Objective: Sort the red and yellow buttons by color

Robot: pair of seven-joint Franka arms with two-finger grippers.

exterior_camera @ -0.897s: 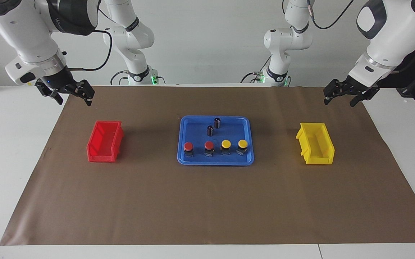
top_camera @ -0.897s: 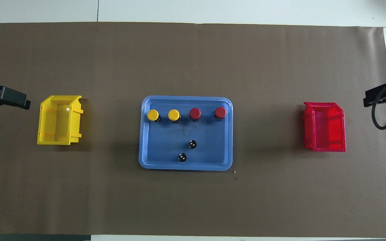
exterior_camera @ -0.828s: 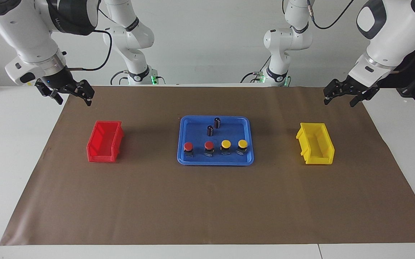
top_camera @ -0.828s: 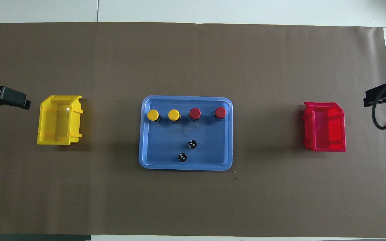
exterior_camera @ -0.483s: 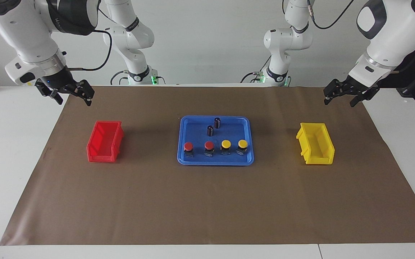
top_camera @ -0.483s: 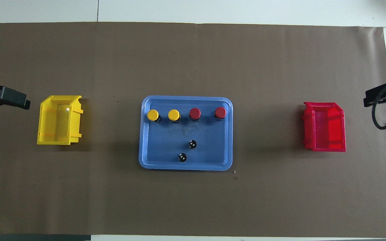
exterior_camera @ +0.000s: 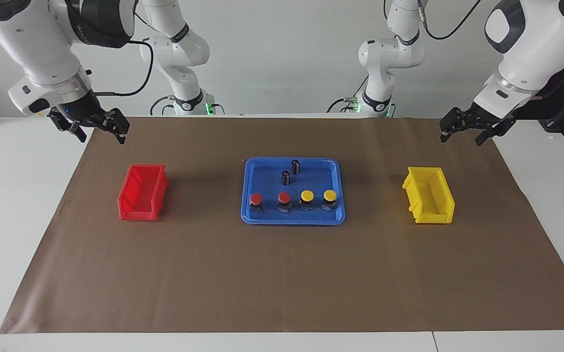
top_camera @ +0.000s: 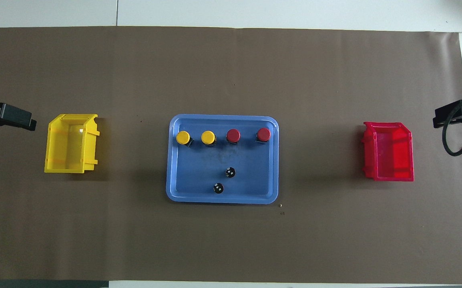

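Nothing has been sorted yet, judging from how things lie. All four buttons stand in one row on the blue tray [exterior_camera: 333, 164] at the centre of the frame in both views. In the facing view the row runs along the tray's lower edge: one red button [exterior_camera: 256, 199] at the row's left end, the second red button [exterior_camera: 284, 198] beside it, then one yellow button [exterior_camera: 307, 196] and the second yellow button [exterior_camera: 330, 196] at the row's right end. Two dark cylinders [exterior_camera: 290, 172] stand higher in the tray, apart from the row.

The red bin [exterior_camera: 141, 192] sits at centre-left of the facing view and the yellow bin [exterior_camera: 429, 194] at centre-right; both look empty in the overhead view.

The right gripper [exterior_camera: 94, 125] hangs in the upper left of the facing view, over the edge of the brown mat [exterior_camera: 282, 278] above the red bin, its fingers spread apart and holding nothing. The left gripper [exterior_camera: 467, 128] hangs in the upper right, over the mat's corner above the yellow bin; its fingers also seem spread and empty, though they are small at this range. Neither gripper is near the tray.

All four picks and placements remain: two red caps to the red bin, two yellow to the yellow bin.
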